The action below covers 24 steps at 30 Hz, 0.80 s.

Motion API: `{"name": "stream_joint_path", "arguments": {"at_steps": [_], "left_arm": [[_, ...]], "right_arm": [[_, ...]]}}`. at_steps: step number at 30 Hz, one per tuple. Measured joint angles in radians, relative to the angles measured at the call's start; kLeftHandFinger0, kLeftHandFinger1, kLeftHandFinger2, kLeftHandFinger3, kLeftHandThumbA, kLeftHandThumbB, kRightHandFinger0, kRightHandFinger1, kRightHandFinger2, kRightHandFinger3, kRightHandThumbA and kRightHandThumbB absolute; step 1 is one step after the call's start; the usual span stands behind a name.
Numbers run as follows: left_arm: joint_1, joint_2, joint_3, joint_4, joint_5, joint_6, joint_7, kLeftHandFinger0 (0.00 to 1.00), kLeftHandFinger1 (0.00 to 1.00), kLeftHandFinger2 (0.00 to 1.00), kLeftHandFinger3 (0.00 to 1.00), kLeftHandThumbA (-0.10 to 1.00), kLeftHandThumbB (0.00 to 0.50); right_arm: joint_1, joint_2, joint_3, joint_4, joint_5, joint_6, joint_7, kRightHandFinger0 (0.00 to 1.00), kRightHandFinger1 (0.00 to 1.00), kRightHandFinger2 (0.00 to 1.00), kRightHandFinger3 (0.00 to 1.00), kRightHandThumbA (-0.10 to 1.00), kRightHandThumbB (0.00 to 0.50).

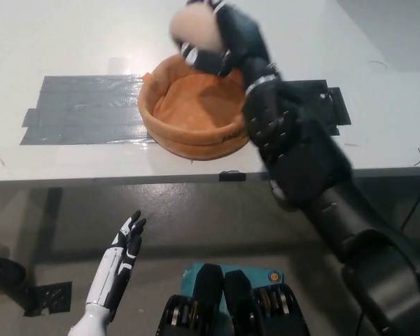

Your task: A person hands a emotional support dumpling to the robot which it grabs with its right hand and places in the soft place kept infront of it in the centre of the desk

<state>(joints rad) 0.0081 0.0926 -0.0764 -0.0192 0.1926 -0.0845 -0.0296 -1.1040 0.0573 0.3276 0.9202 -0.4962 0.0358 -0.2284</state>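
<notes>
Below the desk edge, the white left hand point(122, 253) rests with fingers spread, empty. Farther off, the black right hand point(213, 38) clasps the dumpling point(197, 29) above the orange soft basket's point(189, 136) far rim: carrying step; next, lowering and releasing inside.

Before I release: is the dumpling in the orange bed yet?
Not yet. The black right hand holds the pale plush dumpling above the round orange fabric bed's far rim.
</notes>
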Motion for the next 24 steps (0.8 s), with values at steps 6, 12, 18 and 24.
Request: {"name": "stream_joint_path", "arguments": {"at_steps": [6,12,18,24], "left_arm": [[-0.004,0.001,-0.008,-0.013,0.012,0.001,0.000,1.00,1.00,1.00,1.00,0.99,0.075],[-0.013,0.002,-0.014,-0.013,0.018,0.002,-0.001,1.00,1.00,1.00,1.00,0.97,0.087],[-0.019,0.004,-0.016,-0.014,0.019,0.003,-0.001,1.00,1.00,1.00,1.00,0.96,0.085],[-0.019,0.003,-0.018,-0.014,0.018,0.007,-0.001,1.00,1.00,1.00,1.00,0.94,0.086]], "right_arm": [[-0.008,0.022,0.010,0.183,0.018,-0.033,0.040,1.00,1.00,1.00,1.00,0.56,0.420],[-0.019,0.010,0.037,0.233,0.024,-0.049,0.139,1.00,1.00,1.00,1.00,0.87,0.462],[-0.019,0.002,0.037,0.205,0.030,-0.054,0.185,1.00,1.00,1.00,1.00,0.99,0.500],[-0.008,-0.029,-0.006,0.019,0.053,-0.056,0.209,1.00,1.00,1.00,1.00,0.93,0.475]]}}
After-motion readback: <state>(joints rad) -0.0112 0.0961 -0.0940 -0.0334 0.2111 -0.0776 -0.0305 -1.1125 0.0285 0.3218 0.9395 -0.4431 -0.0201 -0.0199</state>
